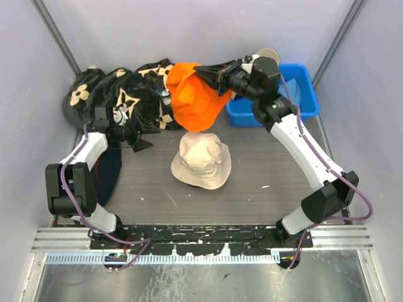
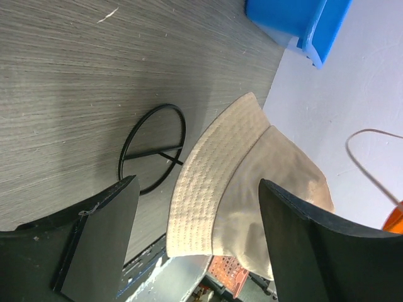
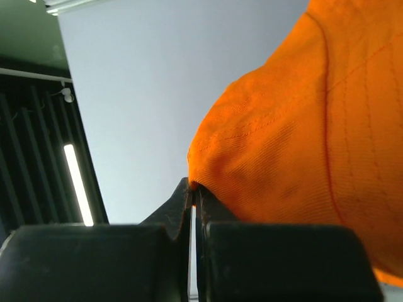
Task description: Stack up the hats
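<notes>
My right gripper (image 1: 211,77) is shut on the edge of the orange hat (image 1: 195,97), which hangs in the air over the back of the table. In the right wrist view the orange hat (image 3: 302,126) is pinched in the shut gripper (image 3: 194,189). The beige hat (image 1: 201,162) lies crown up on the middle of the table, below the orange one. My left gripper (image 1: 137,137) stands open at the left with nothing in it, well apart from the beige hat. The left wrist view shows the beige hat (image 2: 252,182) beyond the open gripper (image 2: 196,185).
A black cloth with tan flower motifs (image 1: 119,94) is heaped at the back left. The blue bin (image 1: 296,94) stands at the back right. A dark garment (image 1: 110,170) lies by the left arm. A thin black wire ring (image 2: 151,148) lies on the table.
</notes>
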Controlling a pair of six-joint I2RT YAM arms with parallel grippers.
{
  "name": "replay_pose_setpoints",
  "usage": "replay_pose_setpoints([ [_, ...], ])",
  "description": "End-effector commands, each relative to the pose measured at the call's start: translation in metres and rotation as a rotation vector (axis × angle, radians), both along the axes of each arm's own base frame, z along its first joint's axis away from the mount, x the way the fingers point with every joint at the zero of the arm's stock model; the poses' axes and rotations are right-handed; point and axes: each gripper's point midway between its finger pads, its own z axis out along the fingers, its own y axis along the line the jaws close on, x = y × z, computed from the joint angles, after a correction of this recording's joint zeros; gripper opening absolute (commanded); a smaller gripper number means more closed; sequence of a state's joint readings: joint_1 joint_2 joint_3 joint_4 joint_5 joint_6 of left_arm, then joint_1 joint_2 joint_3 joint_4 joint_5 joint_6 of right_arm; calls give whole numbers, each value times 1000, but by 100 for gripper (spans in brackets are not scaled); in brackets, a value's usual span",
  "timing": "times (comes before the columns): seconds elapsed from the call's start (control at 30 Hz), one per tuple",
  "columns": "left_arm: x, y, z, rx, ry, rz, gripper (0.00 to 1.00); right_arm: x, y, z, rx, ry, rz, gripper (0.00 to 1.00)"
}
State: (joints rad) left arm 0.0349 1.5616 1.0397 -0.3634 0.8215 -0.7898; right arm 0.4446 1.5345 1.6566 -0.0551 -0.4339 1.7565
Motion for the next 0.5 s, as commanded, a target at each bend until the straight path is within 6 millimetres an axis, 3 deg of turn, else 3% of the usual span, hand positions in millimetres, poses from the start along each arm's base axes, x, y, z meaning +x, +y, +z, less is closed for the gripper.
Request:
replay_pose_setpoints([
  [0.0,0,-3,6,-16,-20,-12,84,-44,-1,31,44,-76,21,1],
  [0.2,-2,-5,6,-15,-20,-16,84,-68,-4,4,25,-19,19,1],
  [0.47,-4,-11,3,-11,-16,-30,84,-91,-12,-4,24,0,8,1],
])
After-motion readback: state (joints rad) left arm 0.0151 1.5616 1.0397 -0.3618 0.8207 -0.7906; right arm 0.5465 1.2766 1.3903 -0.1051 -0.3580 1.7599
